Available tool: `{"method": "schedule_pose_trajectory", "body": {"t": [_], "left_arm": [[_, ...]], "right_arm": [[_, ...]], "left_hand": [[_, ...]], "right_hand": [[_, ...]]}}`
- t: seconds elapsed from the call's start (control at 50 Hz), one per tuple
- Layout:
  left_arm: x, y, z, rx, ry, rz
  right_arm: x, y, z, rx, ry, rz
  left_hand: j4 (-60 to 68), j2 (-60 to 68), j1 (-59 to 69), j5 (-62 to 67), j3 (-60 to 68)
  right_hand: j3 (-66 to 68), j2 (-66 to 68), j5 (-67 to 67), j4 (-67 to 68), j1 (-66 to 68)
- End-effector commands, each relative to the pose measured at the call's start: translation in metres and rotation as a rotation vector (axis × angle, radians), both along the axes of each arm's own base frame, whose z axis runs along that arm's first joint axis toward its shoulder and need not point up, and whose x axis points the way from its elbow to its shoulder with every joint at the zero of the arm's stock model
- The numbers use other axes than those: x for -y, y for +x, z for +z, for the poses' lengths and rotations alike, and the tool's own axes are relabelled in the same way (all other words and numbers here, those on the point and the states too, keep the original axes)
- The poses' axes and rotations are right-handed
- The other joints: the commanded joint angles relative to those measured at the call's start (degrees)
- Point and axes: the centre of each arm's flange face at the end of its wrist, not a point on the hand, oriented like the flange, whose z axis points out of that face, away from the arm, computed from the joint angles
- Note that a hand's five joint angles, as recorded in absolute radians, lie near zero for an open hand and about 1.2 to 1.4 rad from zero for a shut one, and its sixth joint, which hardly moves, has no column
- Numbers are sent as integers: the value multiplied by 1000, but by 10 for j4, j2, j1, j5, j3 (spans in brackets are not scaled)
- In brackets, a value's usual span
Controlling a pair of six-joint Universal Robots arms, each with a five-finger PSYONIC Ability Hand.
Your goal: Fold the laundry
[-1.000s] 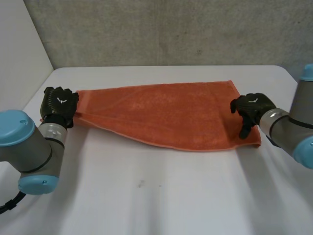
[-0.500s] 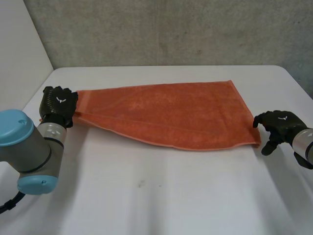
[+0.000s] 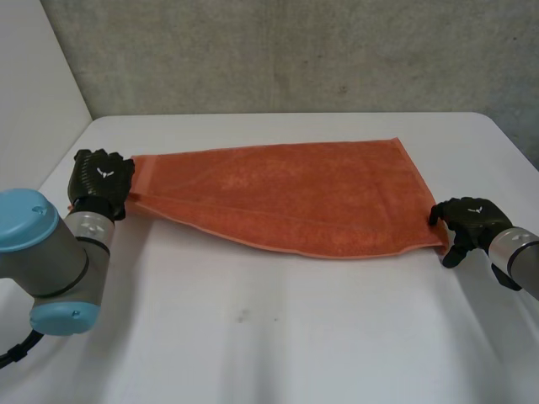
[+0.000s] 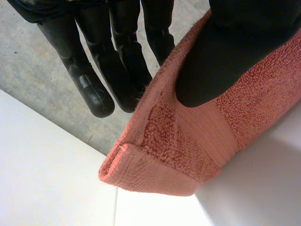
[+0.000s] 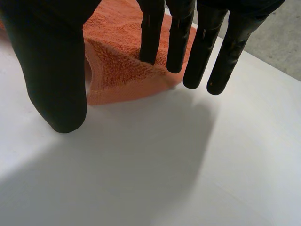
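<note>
One towel (image 3: 286,198), left wrist view shows left hand (image 4: 230,52) pinching corner

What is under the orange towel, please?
The towel lies on the white table; the part beneath is covered. At one corner the left hand pinches it, thumb on one face, fingers behind. Anything thin under the middle could not be seen.

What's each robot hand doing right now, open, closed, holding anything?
Left robot hand: shut on the towel, pinching one corner.
Right robot hand: open, fingers straight at the towel's near right corner, holding nothing.
</note>
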Motion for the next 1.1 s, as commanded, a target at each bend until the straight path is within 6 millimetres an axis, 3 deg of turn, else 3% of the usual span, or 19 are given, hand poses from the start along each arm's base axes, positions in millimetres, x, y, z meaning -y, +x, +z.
{"method": "schedule_pose_trajectory", "body": {"t": [0.02, 0.34, 0.42, 0.46, 0.54, 0.62, 0.66, 0.72, 0.74, 0.76, 0.78, 0.82, 0.9, 1.02, 1.06, 1.08, 1.1], "left_arm": [[0, 0, 0, 0, 0, 0], [-1, 0, 0, 1, 2, 2], [-1, 0, -1, 1, 3, 2], [-1, 0, -1, 1, 5, 2], [-2, 1, -1, 4, 9, 5], [-10, 3, 0, 24, 26, 3], [-19, 4, 1, 37, 62, 1], [-41, 8, 7, 65, 158, -6], [-41, 8, 7, 65, 158, -6], [-46, 9, 8, 76, 185, -8], [-46, 9, 8, 77, 185, -8], [-70, 16, 9, 157, 315, -17], [-98, 27, 8, 265, 474, -30], [-93, 28, 12, 271, 451, -29], [-74, 24, 11, 255, 399, -36], [-74, 24, 11, 255, 399, -36], [-60, 18, 6, 251, 362, -43]], "right_arm": [[-1, 5, 2, 42, 8, -5], [3, 19, 11, 66, -20, 14], [8, 18, 14, 64, -38, 9], [11, 18, 15, 64, -51, 8], [15, 17, 17, 49, -74, 5], [14, 14, 44, 39, -129, -22], [2, 13, 79, 24, -156, -27], [-15, 11, 91, -31, -80, -8], [-16, 11, 91, -32, -79, -8], [-34, 8, 90, -154, 24, 47], [-34, 8, 90, -155, 25, 48], [-39, 7, 89, -194, 54, 67], [-79, -9, 82, -495, 281, 176], [-80, -20, 81, -584, 297, 139], [-75, -20, 82, -584, 267, 131], [-65, -16, 85, -584, 190, 116], [-57, -12, 88, -574, 133, 103]], "left_hand": [[114, 112, 155, 135, 116], [114, 112, 155, 135, 116], [114, 112, 155, 135, 116], [114, 112, 155, 135, 116], [114, 112, 155, 135, 116], [114, 112, 155, 135, 116], [114, 112, 155, 135, 116], [114, 112, 155, 135, 116], [114, 112, 155, 135, 116], [114, 112, 155, 135, 116], [114, 112, 155, 135, 116], [114, 112, 155, 135, 116], [114, 112, 155, 135, 116], [114, 112, 155, 135, 116], [114, 112, 155, 135, 116], [114, 112, 155, 135, 116], [114, 112, 155, 135, 116]], "right_hand": [[52, 61, 60, 52, 99], [85, 94, 93, 86, 133], [240, 249, 248, 240, 287], [497, 506, 505, 498, 545], [498, 508, 506, 499, 546], [498, 508, 506, 499, 546], [498, 508, 506, 499, 546], [498, 508, 506, 499, 546], [498, 508, 506, 499, 546], [498, 508, 506, 499, 546], [498, 508, 506, 499, 546], [498, 508, 506, 499, 546], [498, 508, 506, 499, 546], [498, 508, 506, 499, 546], [498, 508, 506, 499, 546], [498, 508, 506, 499, 546], [498, 508, 506, 499, 546]]}}
